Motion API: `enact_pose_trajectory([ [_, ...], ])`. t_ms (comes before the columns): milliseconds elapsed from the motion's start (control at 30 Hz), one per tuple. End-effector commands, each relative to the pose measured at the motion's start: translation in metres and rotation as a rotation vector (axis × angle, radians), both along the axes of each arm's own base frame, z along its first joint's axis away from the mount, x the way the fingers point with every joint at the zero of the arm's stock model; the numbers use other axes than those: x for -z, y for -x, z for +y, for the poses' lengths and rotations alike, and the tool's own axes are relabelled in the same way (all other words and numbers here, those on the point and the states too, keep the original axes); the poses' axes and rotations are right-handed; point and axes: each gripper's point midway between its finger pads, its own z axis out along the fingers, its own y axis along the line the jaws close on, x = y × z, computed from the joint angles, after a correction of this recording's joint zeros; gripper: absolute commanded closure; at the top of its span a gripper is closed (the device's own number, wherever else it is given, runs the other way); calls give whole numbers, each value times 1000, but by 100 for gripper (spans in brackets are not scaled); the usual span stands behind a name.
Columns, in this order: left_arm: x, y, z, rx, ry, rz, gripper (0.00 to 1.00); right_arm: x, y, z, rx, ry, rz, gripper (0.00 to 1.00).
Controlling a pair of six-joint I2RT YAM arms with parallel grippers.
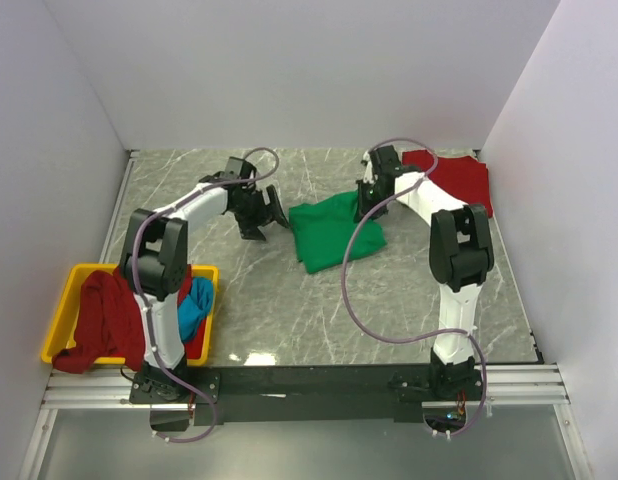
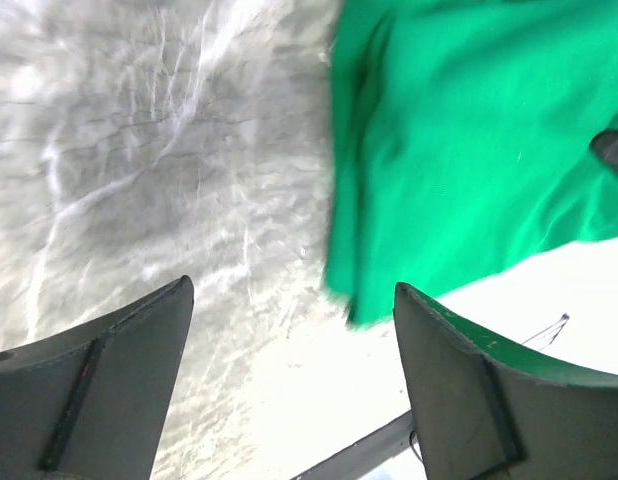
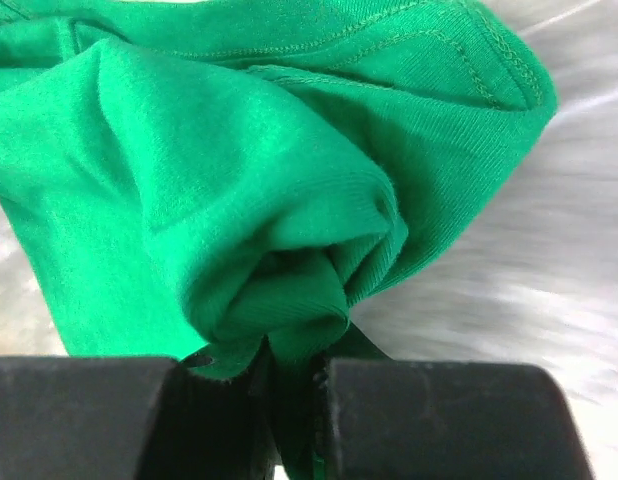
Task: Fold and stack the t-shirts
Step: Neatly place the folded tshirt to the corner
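The right hand [image 3: 289, 372] pinches a bunched fold of the green t-shirt [image 1: 329, 232] mid-bench [image 1: 429, 310], while the left hand [image 1: 264, 222] gapes wide and empty just beside its other edge. The cloth is already folded and likely goes onto the red t-shirt next. Four shirts show: this one, a red t-shirt [image 1: 459, 180] in the far right corner, and a dark red shirt [image 1: 104, 320] and a blue shirt [image 1: 196, 305] in the one yellow bin [image 1: 74, 272].

Green t-shirt [image 3: 239, 180]: soft knit cloth, fine ribbing, matt, stitched hem. Red t-shirt [image 1: 461, 180]: matt cloth as well. Table [image 1: 279, 300]: smooth grey marbled top, faint sheen. Bin [image 1: 211, 295]: yellow plastic, smooth, slightly glossy. Left gripper [image 2: 294, 290], fingers [image 2: 99, 390]: dark hard plastic, matt. Rail [image 1: 89, 385] at near edge: bare silvery metal. Walls [image 1: 289, 70]: plain white, matt.
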Motion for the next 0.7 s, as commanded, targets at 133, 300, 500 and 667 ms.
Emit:
enact_pose_trajectory([
  [133, -46, -7, 16, -42, 5, -141, 12, -58, -44, -84, 112, 408, -149, 100],
  [300, -36, -1, 20, -42, -7, -118, 12, -78, -70, -115, 178, 548, -196, 100],
  [500, -27, 9, 26, -45, -24, -91, 12, -105, -97, -150, 280, 648, -265, 100],
  [667, -19, 17, 30, -44, -37, -70, 12, -125, -114, -173, 345, 721, -317, 100],
])
